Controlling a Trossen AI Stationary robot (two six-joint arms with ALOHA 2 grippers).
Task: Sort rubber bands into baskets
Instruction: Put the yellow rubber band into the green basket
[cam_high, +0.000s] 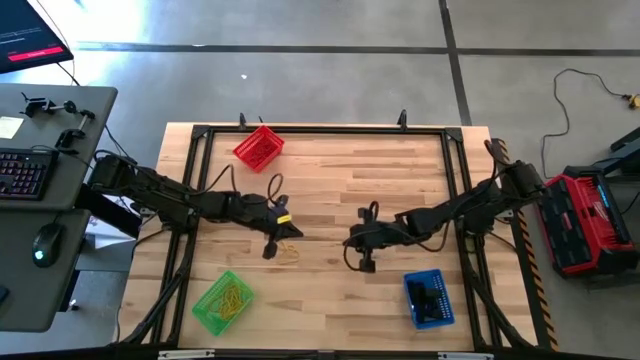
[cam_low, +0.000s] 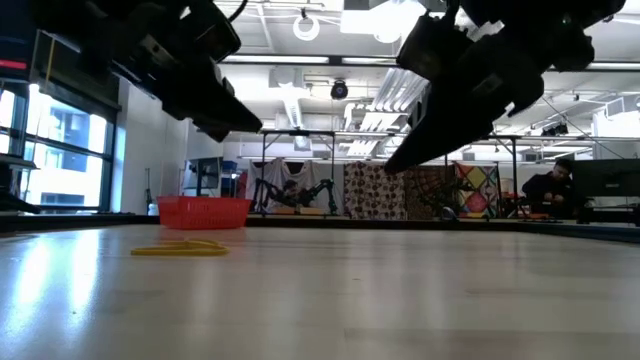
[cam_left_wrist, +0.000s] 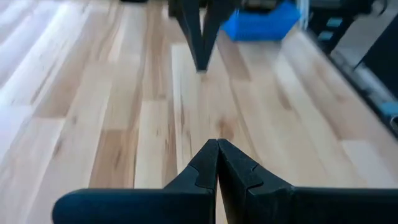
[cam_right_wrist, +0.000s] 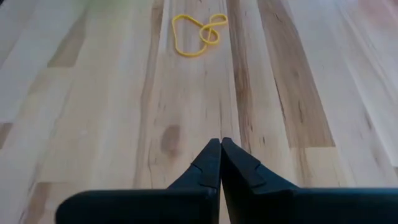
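A small tangle of tan-yellow rubber bands (cam_high: 288, 252) (cam_right_wrist: 198, 32) (cam_low: 180, 248) lies flat on the wooden table near its middle. My left gripper (cam_high: 292, 232) (cam_left_wrist: 217, 144) hangs shut and empty in the air just beside the bands. My right gripper (cam_high: 349, 241) (cam_right_wrist: 220, 142) is also shut and empty, above the table to their right and pointing at them. The red basket (cam_high: 258, 147) stands far left. The green basket (cam_high: 222, 302) stands near left with yellow bands inside. The blue basket (cam_high: 428, 298) stands near right with black objects inside.
A black frame (cam_high: 320, 131) runs around the tabletop. Bare wood lies between the two grippers and toward the far edge. A desk with a keyboard (cam_high: 22, 172) stands off the left side, and a red and black machine (cam_high: 585, 220) off the right.
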